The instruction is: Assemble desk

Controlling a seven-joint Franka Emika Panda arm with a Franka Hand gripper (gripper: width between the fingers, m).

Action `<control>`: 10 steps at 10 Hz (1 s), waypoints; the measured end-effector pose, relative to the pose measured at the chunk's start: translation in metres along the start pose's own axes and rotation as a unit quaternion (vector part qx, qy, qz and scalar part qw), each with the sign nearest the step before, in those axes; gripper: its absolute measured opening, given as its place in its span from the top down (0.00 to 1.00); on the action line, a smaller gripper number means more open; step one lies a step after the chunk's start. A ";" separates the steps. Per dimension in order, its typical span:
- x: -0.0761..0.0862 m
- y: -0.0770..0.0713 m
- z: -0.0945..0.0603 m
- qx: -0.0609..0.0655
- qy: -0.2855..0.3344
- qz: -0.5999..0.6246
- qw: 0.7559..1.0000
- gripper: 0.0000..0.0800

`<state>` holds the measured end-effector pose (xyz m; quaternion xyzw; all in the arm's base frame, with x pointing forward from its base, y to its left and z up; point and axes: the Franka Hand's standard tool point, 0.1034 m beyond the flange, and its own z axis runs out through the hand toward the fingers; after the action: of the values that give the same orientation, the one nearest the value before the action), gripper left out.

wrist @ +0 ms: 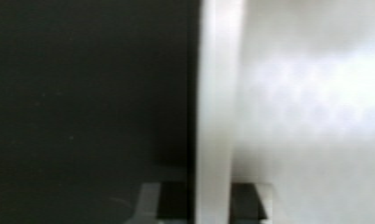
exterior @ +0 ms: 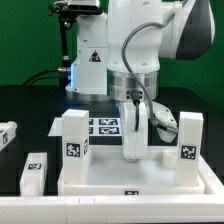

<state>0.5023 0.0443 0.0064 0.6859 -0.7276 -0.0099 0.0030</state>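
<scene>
My gripper (exterior: 133, 150) clamped on the tabletop (exterior: 112, 172) rim, wrist view alone shows that pinch, exterior view alone shows upright legs (exterior: 73, 138)

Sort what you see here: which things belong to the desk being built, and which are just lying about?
Desk parts:
tabletop
left upright leg, on the exterior view's left
right upright leg
near loose leg
far loose leg

Just lying about:
marker board
robot base, not a desk part
</scene>
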 end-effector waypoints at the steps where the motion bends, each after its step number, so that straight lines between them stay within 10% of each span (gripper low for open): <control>1: 0.000 -0.001 -0.002 0.002 0.000 -0.010 1.000 0.93; 6: -0.011 0.004 -0.083 0.008 -0.025 -0.199 0.980 0.93; 10: -0.009 0.006 -0.079 0.006 -0.019 -0.352 0.936 0.93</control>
<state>0.4981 0.0528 0.0851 0.8976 -0.4400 -0.0190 -0.0182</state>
